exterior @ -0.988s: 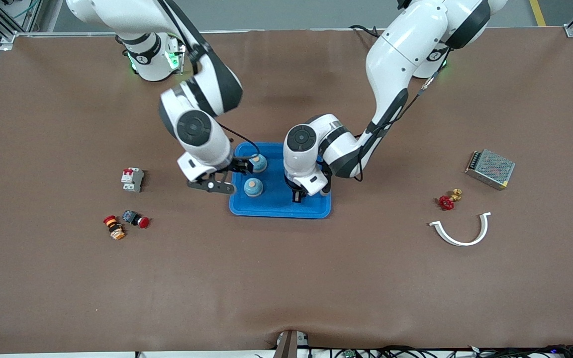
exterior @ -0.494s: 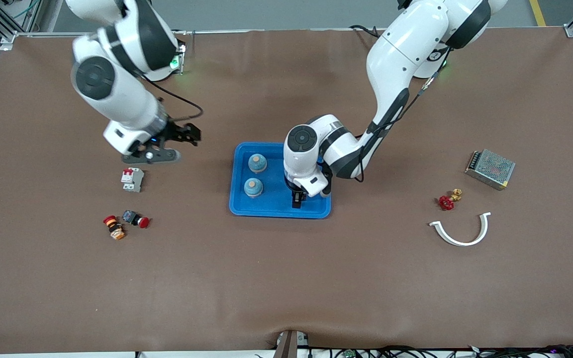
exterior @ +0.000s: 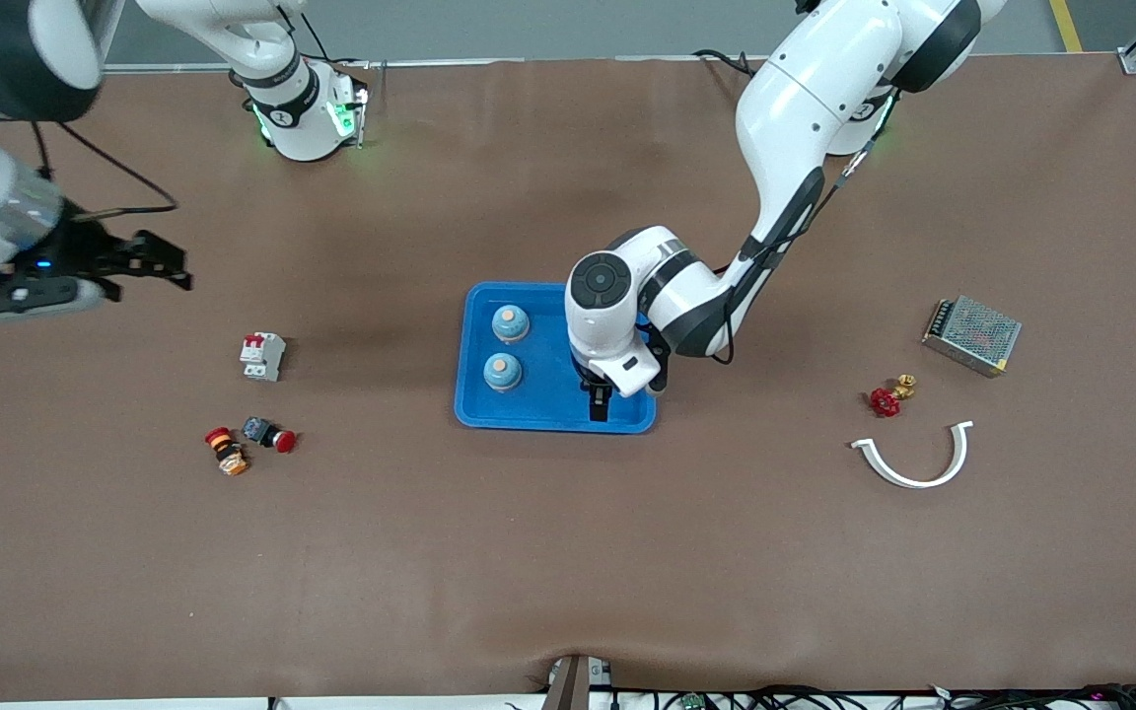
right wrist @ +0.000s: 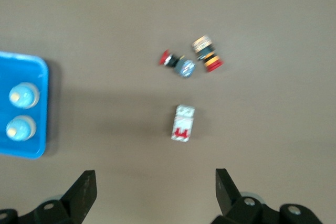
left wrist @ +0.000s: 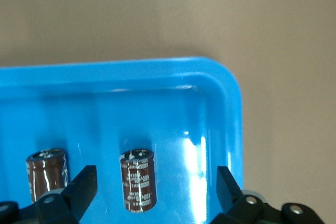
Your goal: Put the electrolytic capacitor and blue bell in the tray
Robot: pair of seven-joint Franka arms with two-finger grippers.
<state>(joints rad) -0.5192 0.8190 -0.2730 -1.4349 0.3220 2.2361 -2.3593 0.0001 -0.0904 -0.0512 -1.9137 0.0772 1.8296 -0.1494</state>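
Note:
The blue tray (exterior: 533,422) lies mid-table. Two blue bells (exterior: 510,322) (exterior: 502,371) stand in it at the right arm's end. My left gripper (exterior: 599,404) hangs low over the tray's other end and is open. In the left wrist view a brown electrolytic capacitor (left wrist: 139,180) lies on its side on the tray floor (left wrist: 173,114) between the spread fingers (left wrist: 84,184), touching neither. A second capacitor (left wrist: 47,174) lies beside it. My right gripper (exterior: 156,262) is open and empty, high over bare table toward the right arm's end. The right wrist view shows the tray (right wrist: 39,74) and bells (right wrist: 23,95).
A white circuit breaker (exterior: 261,356) and two push buttons (exterior: 268,434) (exterior: 226,451) lie toward the right arm's end. A red valve (exterior: 887,399), a white curved clip (exterior: 913,463) and a metal mesh box (exterior: 971,334) lie toward the left arm's end.
My left gripper has opened and let go of the capacitor, which now lies in the tray. My right arm has swung away from the bells toward its own end of the table.

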